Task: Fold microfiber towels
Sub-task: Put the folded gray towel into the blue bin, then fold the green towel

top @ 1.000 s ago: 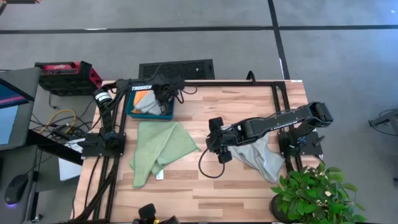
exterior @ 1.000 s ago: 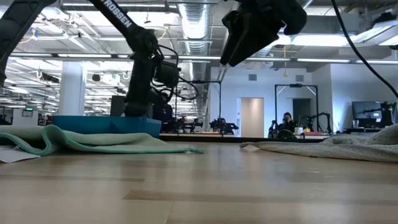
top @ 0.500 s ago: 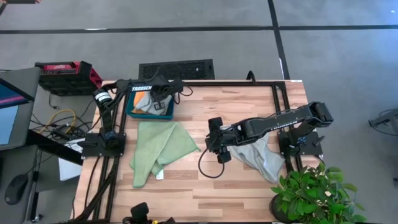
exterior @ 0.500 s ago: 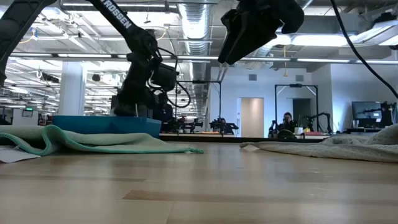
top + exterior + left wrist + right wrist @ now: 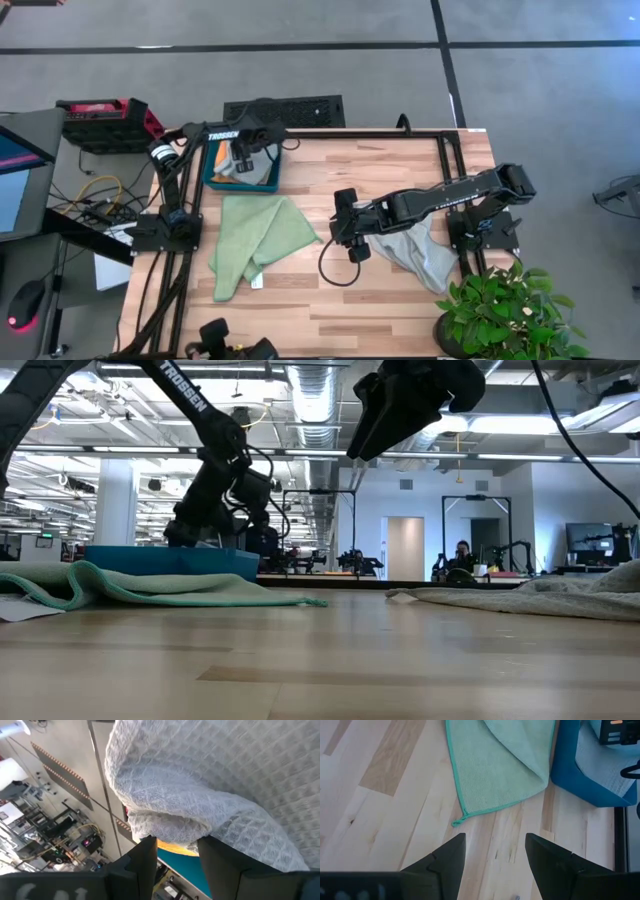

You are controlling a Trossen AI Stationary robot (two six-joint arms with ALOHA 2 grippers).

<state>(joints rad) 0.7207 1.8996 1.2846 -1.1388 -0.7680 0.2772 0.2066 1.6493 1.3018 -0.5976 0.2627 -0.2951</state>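
Note:
A pale grey towel [image 5: 232, 170] lies bunched in the dark teal tray [image 5: 212, 182] at the table's far left, on top of an orange towel [image 5: 183, 851]. My left gripper [image 5: 241, 158] is open above the tray, its fingers either side of a bulge of the grey towel [image 5: 170, 827]. The light green towel [image 5: 255, 240] lies partly folded on the table near the tray. The second grey towel [image 5: 418, 252] lies crumpled at the right, partly under my right arm. My right gripper [image 5: 343, 232] is open and empty, raised over the table's middle [image 5: 362, 448]. My left gripper's fingertips [image 5: 148, 845] stand right at a bulging fold of the grey towel [image 5: 165, 822], coming from above. I cannot tell whether they touch it.
A potted plant [image 5: 500, 310] stands at the table's near right corner. A black cable [image 5: 330, 270] loops below my right gripper. The green towel's corner [image 5: 461, 819] points toward bare wood in the table's middle and near side.
My left gripper has gone toward the table's left edge across the tray, from the tray's right side to over the grey towel, and has tipped as it went. My right arm has kept still.

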